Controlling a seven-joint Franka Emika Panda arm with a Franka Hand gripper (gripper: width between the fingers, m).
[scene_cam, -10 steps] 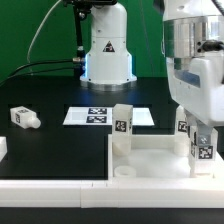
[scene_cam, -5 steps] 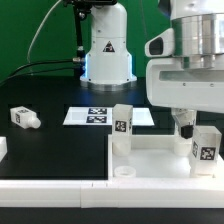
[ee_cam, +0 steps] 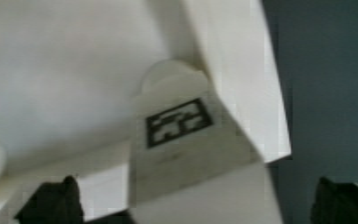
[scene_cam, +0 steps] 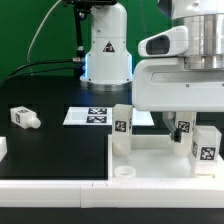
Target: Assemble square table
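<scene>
The square table's white top (scene_cam: 150, 160) lies at the front of the exterior view's right, and its underside also fills the wrist view (ee_cam: 69, 60). Three tagged white legs stand upright in it: one at a far corner (scene_cam: 122, 126) and two further right (scene_cam: 183, 128) (scene_cam: 207, 143). Another leg (scene_cam: 25, 118) lies loose on the black table to the left. My gripper (scene_cam: 180, 118) hangs open around the upper part of the right front leg. In the wrist view a tagged leg (ee_cam: 179, 120) stands below and between the spread fingertips of my gripper (ee_cam: 202, 205), untouched.
The marker board (scene_cam: 100, 115) lies flat behind the top. A long white bar (scene_cam: 60, 190) runs along the front edge. A small white piece (scene_cam: 2, 148) sits at the left edge. The arm's base (scene_cam: 107, 55) stands at the back.
The jaws have opened and let go of the right front leg, which stays upright in its socket. The hand has turned, shifting slightly toward the exterior view's right.
</scene>
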